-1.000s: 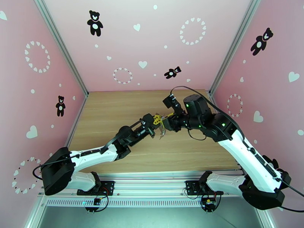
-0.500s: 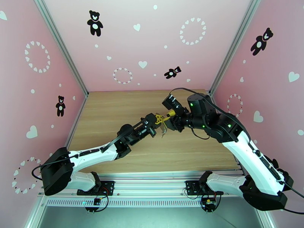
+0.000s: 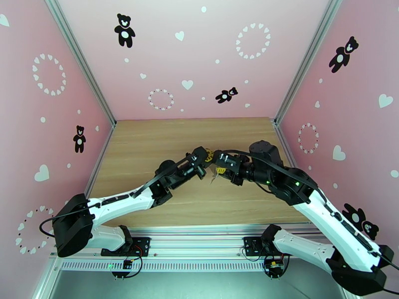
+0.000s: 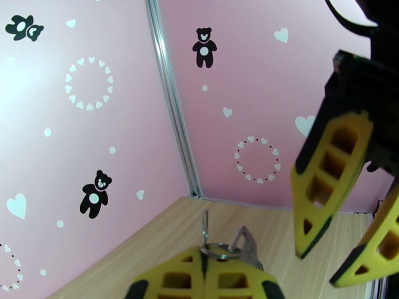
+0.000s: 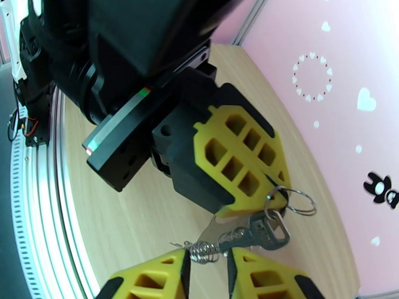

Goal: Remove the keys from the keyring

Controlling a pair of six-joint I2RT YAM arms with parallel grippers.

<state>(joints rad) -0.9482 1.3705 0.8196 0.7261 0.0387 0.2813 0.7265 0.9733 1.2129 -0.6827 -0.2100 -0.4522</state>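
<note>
Left fingers (image 5: 234, 160) pinch the keyring (image 4: 219, 251) above the table's (image 3: 149, 140) middle, keys (image 5: 257, 234) dangling beneath; right fingers (image 5: 149, 280) stand narrowly apart around the chain end (image 5: 202, 251) (not yet gripping). Closing on chain rather than key could merely tug the ring loose.

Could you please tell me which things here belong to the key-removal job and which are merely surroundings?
Belong to the job:
keyring, pinched in the shut left gripper
keys hanging from it
right gripper, jaws slightly apart at the chain

Just surroundings:
wooden table
pink walls with bear stickers
metal frame post
</note>
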